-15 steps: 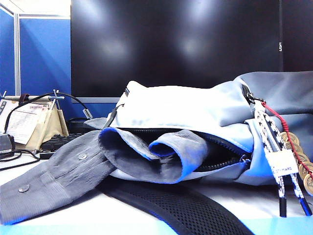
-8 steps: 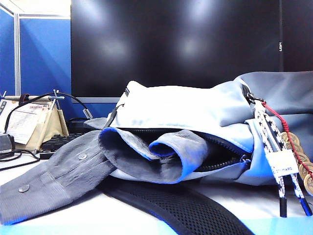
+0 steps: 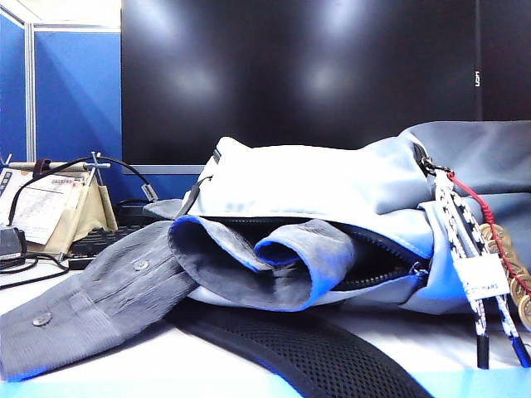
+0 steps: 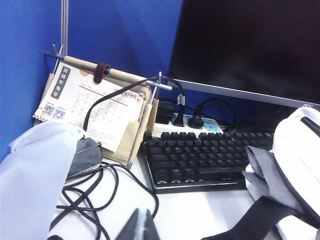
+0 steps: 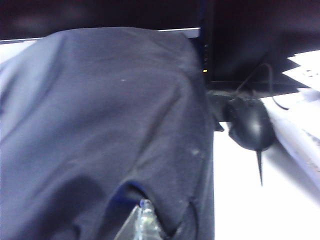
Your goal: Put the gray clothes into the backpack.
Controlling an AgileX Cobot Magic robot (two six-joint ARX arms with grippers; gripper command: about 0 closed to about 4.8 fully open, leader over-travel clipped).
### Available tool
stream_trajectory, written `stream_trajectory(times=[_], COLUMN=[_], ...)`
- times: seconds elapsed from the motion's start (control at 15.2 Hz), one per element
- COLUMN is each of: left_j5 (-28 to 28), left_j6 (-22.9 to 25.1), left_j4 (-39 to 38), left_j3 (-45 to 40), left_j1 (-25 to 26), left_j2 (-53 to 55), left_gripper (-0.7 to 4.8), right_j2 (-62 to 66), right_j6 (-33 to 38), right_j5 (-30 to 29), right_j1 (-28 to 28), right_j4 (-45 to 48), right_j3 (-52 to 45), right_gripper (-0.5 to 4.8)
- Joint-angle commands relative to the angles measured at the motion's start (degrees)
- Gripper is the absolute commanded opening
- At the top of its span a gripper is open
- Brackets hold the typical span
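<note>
While the gray clothes (image 3: pixel 207 265) are partly stuffed into the backpack (image 3: pixel 332 191), one cuffed sleeve is left trailing along the surface (image 3: pixel 199 369) toward the left arm's side. The left claw (image 4: pixel 140 227) and right claw (image 5: pixel 142 225) are seen closed, empty, nearby.

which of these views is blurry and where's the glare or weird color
Exterior view: soft glare patches on the black monitor, the backpack top blown out white, blue fringing along the gray clothes. Left wrist view: fairly sharp on the keyboard, the shut left hand a dark blur. Right wrist view: soft throughout, the table and papers at right blown out white, the mouse smeared, the shut right hand out of focus.
</note>
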Motion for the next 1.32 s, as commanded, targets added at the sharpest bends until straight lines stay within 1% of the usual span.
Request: stream_trajectory(times=[0.07, 0.2, 0.33, 1.32], left_j5=[-0.1, -0.1, -0.1, -0.1], left_j6=[0.0, 0.0, 0.0, 0.0], left_j4=[0.5, 0.5, 0.5, 0.5], left_j3=[0.0, 0.0, 0.0, 0.0], left_j1=[0.0, 0.0, 0.0, 0.0], left_j2=[-0.1, -0.1, -0.1, -0.1], left_gripper=[-0.04, -0.04, -0.04, -0.04], right_j2=[-0.1, -0.1, -0.1, -0.1], right_j6=[-0.2, -0.3, -0.2, -0.2], right_j5=[0.4, -0.8, -0.8, -0.7], right_j1=[0.3, 1.6, 2.5, 2.8], right_j4=[2.6, 5.0, 5.3, 5.2], right_j3=[-0.5, -0.5, -0.5, -0.5], right_gripper=[-0.05, -0.05, -0.05, -0.05])
